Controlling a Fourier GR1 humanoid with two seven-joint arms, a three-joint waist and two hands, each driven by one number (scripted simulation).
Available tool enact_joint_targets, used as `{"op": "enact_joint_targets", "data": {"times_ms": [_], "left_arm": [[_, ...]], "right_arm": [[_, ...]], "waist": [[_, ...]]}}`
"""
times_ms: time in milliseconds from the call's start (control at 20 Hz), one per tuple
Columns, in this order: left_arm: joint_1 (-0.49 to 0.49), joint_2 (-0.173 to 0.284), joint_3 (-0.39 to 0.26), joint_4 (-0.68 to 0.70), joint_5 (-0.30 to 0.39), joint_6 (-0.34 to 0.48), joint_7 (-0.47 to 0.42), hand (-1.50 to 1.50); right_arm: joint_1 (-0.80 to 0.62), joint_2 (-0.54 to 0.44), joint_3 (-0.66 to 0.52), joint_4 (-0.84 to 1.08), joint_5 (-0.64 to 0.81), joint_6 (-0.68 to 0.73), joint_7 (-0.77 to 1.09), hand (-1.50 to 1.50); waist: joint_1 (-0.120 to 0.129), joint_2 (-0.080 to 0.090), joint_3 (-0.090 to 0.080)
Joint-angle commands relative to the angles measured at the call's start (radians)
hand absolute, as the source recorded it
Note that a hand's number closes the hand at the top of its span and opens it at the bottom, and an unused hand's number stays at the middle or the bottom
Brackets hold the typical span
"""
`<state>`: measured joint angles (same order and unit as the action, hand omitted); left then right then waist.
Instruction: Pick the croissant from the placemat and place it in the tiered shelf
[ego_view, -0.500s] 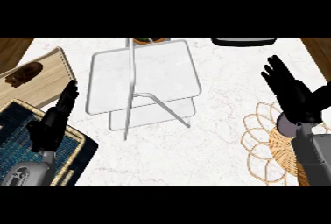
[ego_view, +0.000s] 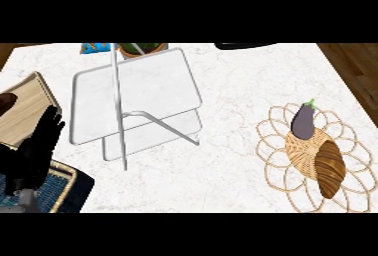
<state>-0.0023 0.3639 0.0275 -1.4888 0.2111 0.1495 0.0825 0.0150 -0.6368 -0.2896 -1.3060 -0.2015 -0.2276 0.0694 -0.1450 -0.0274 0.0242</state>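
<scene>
Overhead, a white marble counter (ego_view: 244, 65) fills the view. Near its right edge lies a round woven wicker placemat with looping petal borders (ego_view: 277, 150). On it rests the golden-brown crescent croissant (ego_view: 330, 167), touching nothing but the mat, with the small dark purple aubergine with a green stem (ego_view: 303, 121) just above it, whose lower end lies just clear of the croissant's upper tip. The croissant's long axis runs roughly from the counter's far side toward its near edge, leaning slightly to the right as it comes nearer.

Left of the counter's middle stands the clear tiered shelf on thin metal legs (ego_view: 136, 100), two see-through trays stacked one over the other, both bare. It sits well apart from the placemat, with open marble between.

Only the robot's black left hand (ego_view: 37, 150) shows, at the counter's near left corner, fingers straight and relaxed, holding nothing, resting above a dark blue woven mat (ego_view: 70, 187). A tan wooden board (ego_view: 26, 107) lies at the left edge beyond it. The right hand is out of sight, so its fingers cannot be told.

The croissant lies far to the right of the visible hand, across the whole counter, so the right arm looks the nearer one for the pickup, closing across the croissant's narrow width
</scene>
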Motion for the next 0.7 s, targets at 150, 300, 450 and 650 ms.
{"op": "enact_joint_targets", "data": {"times_ms": [150, 300, 450, 650], "left_arm": [[0.071, -0.056, -0.022, 0.067, 0.08, -0.016, 0.177, 0.0], [0.081, -0.049, -0.018, 0.07, 0.077, -0.035, 0.159, 0.0], [0.027, -0.049, -0.027, 0.078, 0.081, -0.038, 0.196, 0.0], [0.039, -0.069, -0.051, 0.079, 0.061, -0.034, 0.194, 0.0]], "right_arm": [[0.293, 0.041, -0.168, -0.041, -0.057, -0.01, -0.166, -1.5], [0.393, 0.047, -0.179, -0.124, -0.092, 0.09, -0.225, -1.5], [0.483, 0.028, -0.158, -0.213, -0.112, 0.19, -0.209, -1.5], [0.563, -0.006, -0.169, -0.355, -0.137, 0.224, -0.104, -1.5]], "waist": [[0.018, 0.016, -0.024], [0.043, 0.017, -0.027], [0.05, 0.022, -0.029], [0.083, 0.026, -0.031]]}}
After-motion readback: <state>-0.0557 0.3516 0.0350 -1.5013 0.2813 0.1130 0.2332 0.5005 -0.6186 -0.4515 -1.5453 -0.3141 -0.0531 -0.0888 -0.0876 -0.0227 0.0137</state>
